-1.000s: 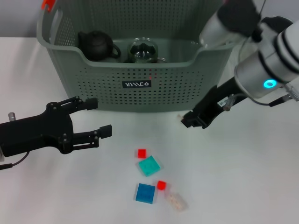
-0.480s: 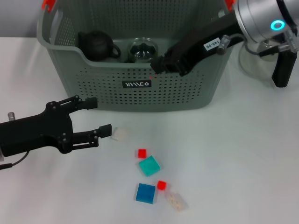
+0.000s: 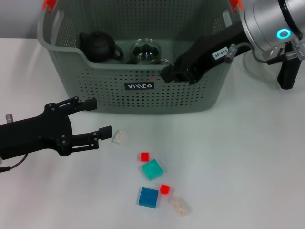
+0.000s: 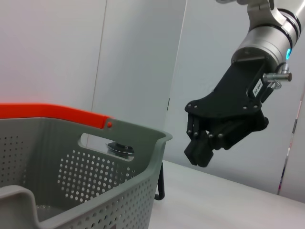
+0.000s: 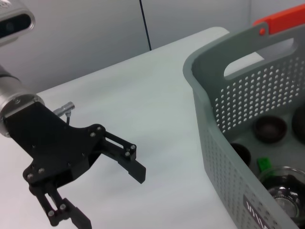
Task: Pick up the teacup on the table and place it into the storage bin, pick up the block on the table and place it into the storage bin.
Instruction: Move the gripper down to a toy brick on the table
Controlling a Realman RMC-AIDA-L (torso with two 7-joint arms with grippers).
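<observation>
Hovering well above the white table [image 3: 248, 157], left gripper [image 3: 101, 117] has its fingers spread and holds nothing; a small pale translucent block [image 3: 118, 137] lies just beside its lower fingertip. Right gripper [image 3: 172, 74] reaches over the front rim of the storage bin [image 3: 143, 98]; its fingers look drawn together, but whether anything is between them is not clear from the head or left wrist view.

More blocks lie loose on the table nearer the robot: teal block [image 3: 152, 169], blue block [image 3: 148, 197], two small red cubes [image 3: 144, 156], another clear piece [image 3: 179, 205]. No teacup is visible on the table; the bin already holds a dark teapot [image 3: 97, 46], a glass vessel [image 3: 145, 51] and, in the right wrist view, small dark cups [image 5: 269, 129].

Handling judgement: blocks are rigid, light, smooth plastic, likely to skid or flip if nudged. Best hold is across two parallel flat sides, fingers straddling from above, closing squarely. The pale block is small, so centring matters.
</observation>
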